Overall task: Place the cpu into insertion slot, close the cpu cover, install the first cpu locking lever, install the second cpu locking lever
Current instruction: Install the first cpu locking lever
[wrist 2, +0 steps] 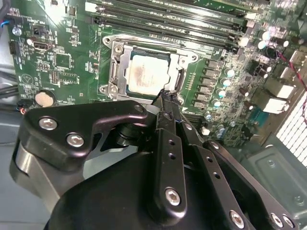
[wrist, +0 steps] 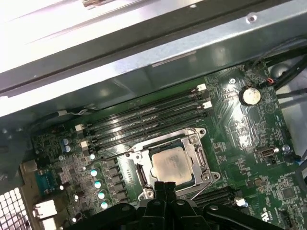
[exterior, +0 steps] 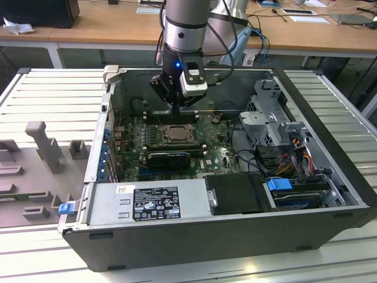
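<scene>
The cpu (wrist 2: 148,73), a square silvery-beige chip, lies flat inside the insertion slot (exterior: 177,134) on the far half of the green board (exterior: 221,156). The cpu cover (wrist 2: 123,67), a grey metal frame, lies down around it, its window showing the chip's face.

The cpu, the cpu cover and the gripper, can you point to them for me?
cpu (wrist: 169,165), first wrist view, middle of its pale metal face.
cpu cover (wrist: 198,154), first wrist view, one side bar of the grey frame.
gripper (wrist 2: 163,97), second wrist view, at its closed black fingertips.
</scene>
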Controlling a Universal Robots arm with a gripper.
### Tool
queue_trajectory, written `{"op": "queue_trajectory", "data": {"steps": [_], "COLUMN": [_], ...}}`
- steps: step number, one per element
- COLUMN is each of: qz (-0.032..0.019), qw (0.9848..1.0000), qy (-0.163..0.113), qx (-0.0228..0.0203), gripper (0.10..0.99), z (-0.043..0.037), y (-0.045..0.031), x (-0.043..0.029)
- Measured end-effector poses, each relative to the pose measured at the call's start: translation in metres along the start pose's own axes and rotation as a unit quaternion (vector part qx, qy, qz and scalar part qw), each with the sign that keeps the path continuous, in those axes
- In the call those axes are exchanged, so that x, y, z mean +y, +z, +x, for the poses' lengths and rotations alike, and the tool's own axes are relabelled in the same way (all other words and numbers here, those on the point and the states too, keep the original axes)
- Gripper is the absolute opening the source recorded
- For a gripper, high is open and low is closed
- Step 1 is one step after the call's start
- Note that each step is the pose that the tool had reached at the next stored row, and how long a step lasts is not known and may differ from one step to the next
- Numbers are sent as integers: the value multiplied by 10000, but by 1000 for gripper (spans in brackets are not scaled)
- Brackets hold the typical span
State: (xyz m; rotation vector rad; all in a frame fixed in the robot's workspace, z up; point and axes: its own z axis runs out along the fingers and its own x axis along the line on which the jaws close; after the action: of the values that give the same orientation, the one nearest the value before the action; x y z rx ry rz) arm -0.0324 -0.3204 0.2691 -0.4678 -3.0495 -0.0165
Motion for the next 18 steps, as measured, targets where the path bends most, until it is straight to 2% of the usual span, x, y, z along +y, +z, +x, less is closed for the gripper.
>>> {"op": "queue_trajectory", "data": {"steps": [5, 10, 12, 17, 18], "qz": [11, 28, 36, 49, 54], "qw": [9997, 9983, 9970, 9946, 9936], "qy": [-249, -578, -771, -1041, -1131], "qx": [1, 3, 4, 5, 6], "gripper": [106, 106, 106, 106, 106], "z": [0, 0, 0, 0, 0], "y": [0, 0, 0, 0, 0], "x": [0, 0, 0, 0, 0]}}
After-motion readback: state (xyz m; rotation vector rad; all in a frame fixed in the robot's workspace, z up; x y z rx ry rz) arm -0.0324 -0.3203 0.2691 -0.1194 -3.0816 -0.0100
